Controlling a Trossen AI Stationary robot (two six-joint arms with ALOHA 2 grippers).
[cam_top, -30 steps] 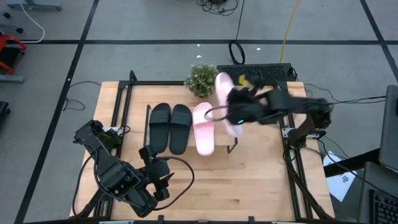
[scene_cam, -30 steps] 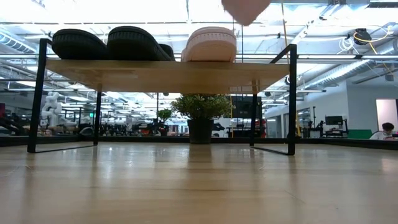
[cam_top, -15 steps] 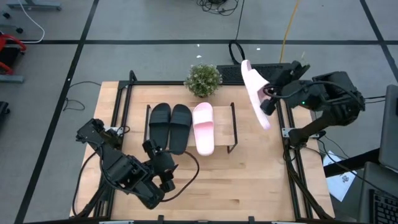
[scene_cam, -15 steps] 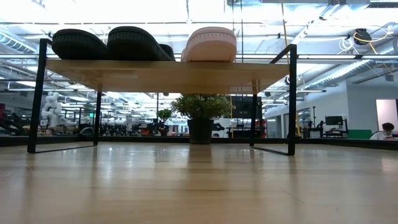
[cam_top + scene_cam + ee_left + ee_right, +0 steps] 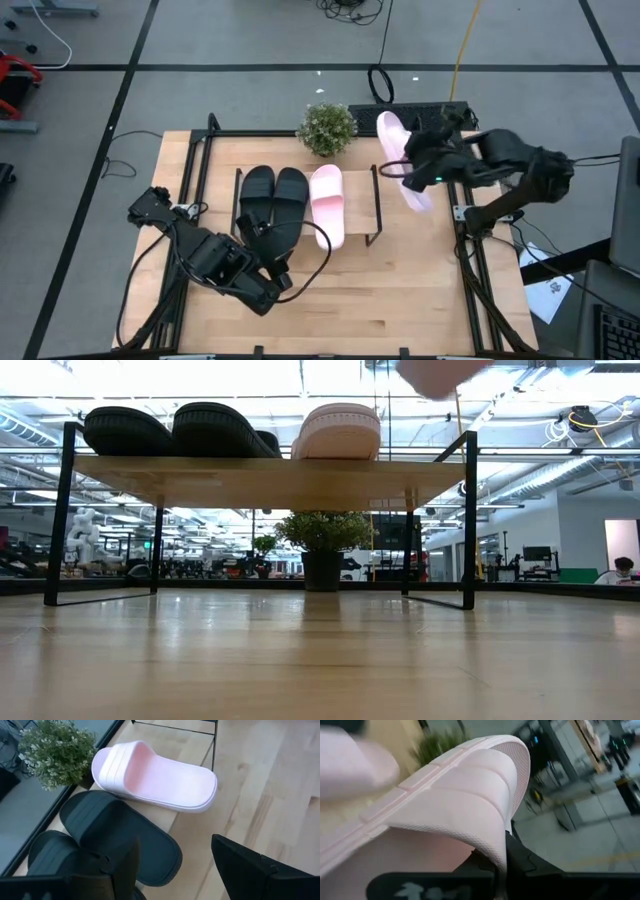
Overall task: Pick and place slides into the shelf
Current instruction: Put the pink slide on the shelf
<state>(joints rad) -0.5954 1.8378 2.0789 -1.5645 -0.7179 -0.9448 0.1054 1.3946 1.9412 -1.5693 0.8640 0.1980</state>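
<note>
While shelved: three slides.

Right arm stretched in from table's right edge, wrist raised above table; right gripper clamped on something pale pink. Left arm bent low over near-left part of table; left gripper pointing away from near edge, fingers spread apart, holding nothing.
</note>
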